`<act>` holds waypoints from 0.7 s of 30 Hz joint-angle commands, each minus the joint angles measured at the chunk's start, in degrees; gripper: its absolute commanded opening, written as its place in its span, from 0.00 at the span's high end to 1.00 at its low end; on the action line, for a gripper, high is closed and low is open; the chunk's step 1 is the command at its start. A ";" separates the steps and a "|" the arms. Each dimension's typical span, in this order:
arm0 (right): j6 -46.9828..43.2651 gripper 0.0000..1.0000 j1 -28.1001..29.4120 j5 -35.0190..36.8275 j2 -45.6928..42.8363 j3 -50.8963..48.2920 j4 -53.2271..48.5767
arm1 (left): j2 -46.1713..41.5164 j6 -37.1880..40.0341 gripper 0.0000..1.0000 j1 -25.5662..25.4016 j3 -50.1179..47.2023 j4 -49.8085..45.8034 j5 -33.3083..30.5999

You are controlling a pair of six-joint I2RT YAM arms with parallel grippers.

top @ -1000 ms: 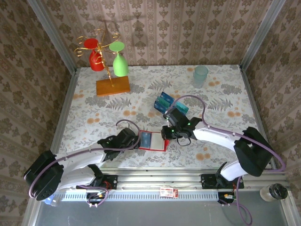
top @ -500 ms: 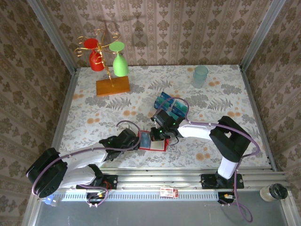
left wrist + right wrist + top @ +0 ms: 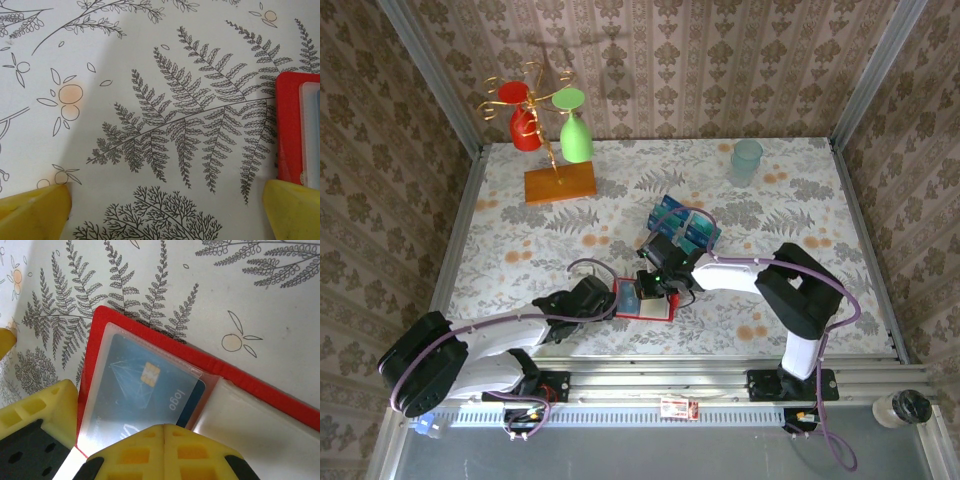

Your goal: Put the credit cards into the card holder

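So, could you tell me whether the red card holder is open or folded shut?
Open: the card holder lies spread flat, clear inner pockets facing up, a blue card visible inside one.

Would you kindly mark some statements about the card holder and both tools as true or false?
1. The card holder lies open on the table. True.
2. A blue card sits in its clear pocket. True.
3. The left tool is shut on the card holder. False: it is open, with its fingers wide apart above the table.
4. The right tool is wide open. False: it is shut, fingertips together above the holder.
5. More cards stand farther back on the table. True.
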 commanded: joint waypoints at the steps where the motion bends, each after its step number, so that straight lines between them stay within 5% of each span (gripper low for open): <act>1: 0.35 1.00 0.40 -0.22 1.19 0.84 -0.41 | 1.16 -0.44 0.00 0.31 -1.56 1.19 0.74; 21: -0.11 1.00 1.22 -1.45 3.69 4.13 -1.79 | 3.05 -1.07 0.00 -0.40 -2.36 2.65 1.20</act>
